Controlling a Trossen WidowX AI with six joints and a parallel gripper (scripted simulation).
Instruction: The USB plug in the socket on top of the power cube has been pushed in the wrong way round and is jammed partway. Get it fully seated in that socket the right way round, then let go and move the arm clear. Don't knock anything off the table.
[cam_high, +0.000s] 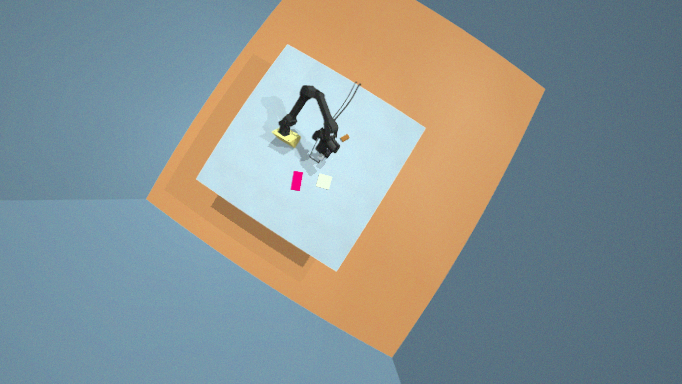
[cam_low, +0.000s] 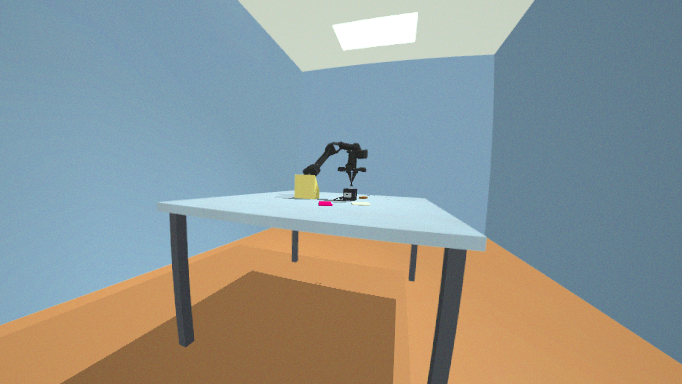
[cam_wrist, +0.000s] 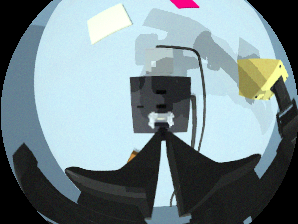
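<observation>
1. Tool (cam_wrist: 161, 131) of ours grips the plug (cam_wrist: 160, 119), held above the cube (cam_wrist: 161, 99).
2. Cube sits on the bench (cam_low: 400, 220), near pink (cam_high: 296, 180) and cream (cam_high: 324, 181) cards.

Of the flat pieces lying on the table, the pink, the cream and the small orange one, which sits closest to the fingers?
The small orange piece, right beside the wrist; the pink and cream ones lie farther out.

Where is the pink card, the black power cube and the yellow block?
pink card (cam_high: 296, 180), top view, middle of its face
power cube (cam_wrist: 145, 102), wrist view, bare top face left of the plug
yellow block (cam_low: 306, 187), exterior view, front face
</observation>
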